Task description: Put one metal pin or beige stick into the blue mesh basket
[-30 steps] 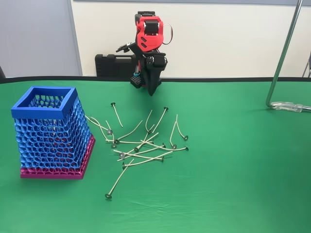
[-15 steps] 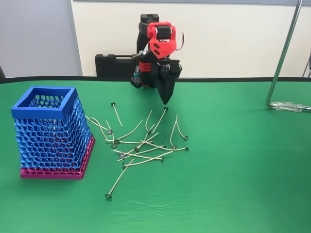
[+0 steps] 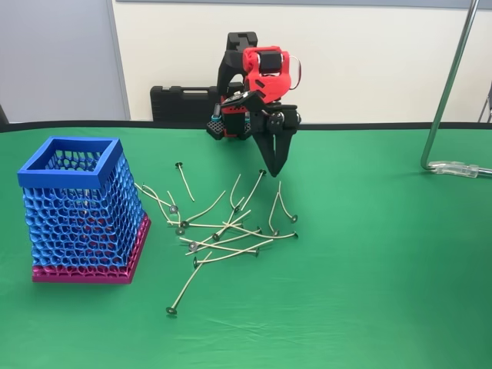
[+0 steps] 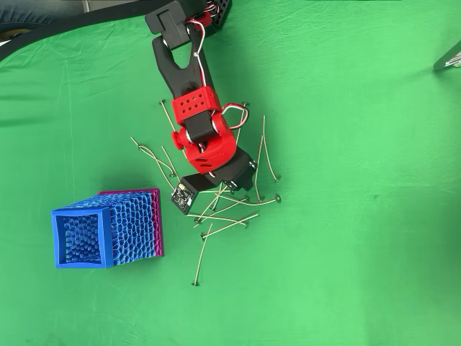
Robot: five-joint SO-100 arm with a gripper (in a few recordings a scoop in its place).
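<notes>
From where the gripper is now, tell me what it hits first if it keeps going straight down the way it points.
Probably the loose pile of beige sticks on the green table. The gripper points down, shut, above the pile's far edge. Depth is unclear, so it might meet bare cloth beside them.

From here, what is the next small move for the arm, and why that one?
Probably lower straight down onto a stick. In the fixed view the gripper hangs above the far edge of the stick pile with its jaws shut and nothing between them, and the basket stands off to the left. No stick is held yet, so picking one comes first.
</notes>
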